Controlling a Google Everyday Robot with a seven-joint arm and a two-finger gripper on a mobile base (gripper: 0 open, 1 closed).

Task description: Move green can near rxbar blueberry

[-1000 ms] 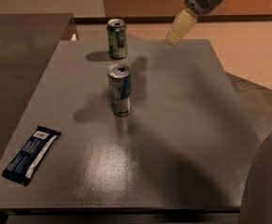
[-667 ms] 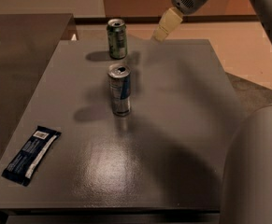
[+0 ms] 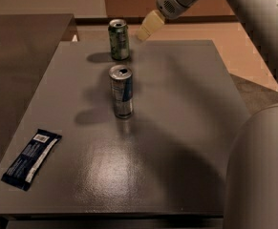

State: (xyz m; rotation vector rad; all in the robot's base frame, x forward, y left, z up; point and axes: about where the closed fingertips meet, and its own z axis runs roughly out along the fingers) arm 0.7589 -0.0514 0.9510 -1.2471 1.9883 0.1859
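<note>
The green can (image 3: 119,39) stands upright near the far edge of the grey table (image 3: 176,104), left of centre. The rxbar blueberry (image 3: 31,158), a flat dark blue wrapper with a pale stripe, lies at the table's front left corner. My gripper (image 3: 148,26) hangs above the far edge, just right of the green can and apart from it, with its pale fingers pointing down-left. It holds nothing that I can see.
A slimmer silver-and-blue can (image 3: 122,91) stands upright mid-table, between the green can and the front. My arm (image 3: 258,171) fills the right side of the view. A darker surface (image 3: 19,37) adjoins the table at the left.
My gripper has moved left along the far edge, from right of the table's middle to close beside the green can. The cans and the bar have not moved.
</note>
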